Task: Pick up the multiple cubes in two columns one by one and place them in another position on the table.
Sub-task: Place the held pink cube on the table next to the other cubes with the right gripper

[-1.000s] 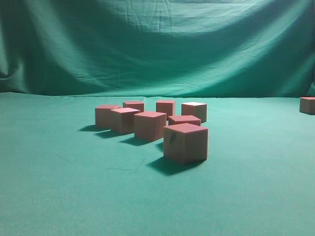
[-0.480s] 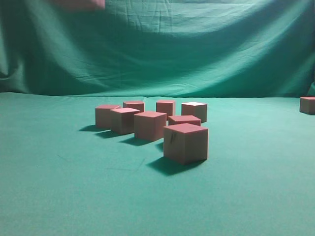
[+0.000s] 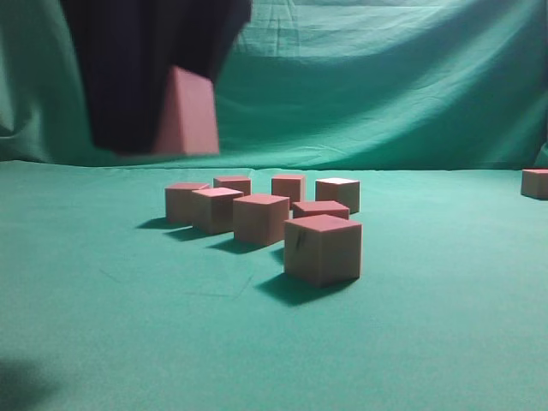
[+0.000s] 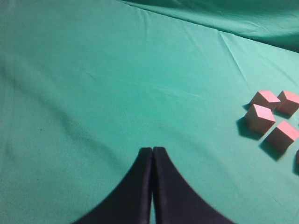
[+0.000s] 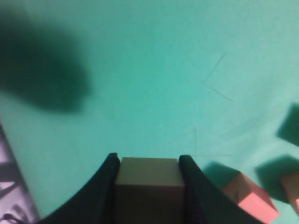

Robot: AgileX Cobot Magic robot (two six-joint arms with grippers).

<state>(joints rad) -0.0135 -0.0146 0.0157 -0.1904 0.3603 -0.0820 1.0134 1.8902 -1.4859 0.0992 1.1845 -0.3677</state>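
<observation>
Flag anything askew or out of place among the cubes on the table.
The nearest cube sits twisted relative to the group and bears a dark mark on its front face. One lone cube rests far right, apart. Nothing looks damaged otherwise.

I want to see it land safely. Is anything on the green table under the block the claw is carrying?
Nothing visible. The right gripper holds a cube above bare green table; only a dark shadow lies there. The nearest other cube sits off to the side.
</observation>
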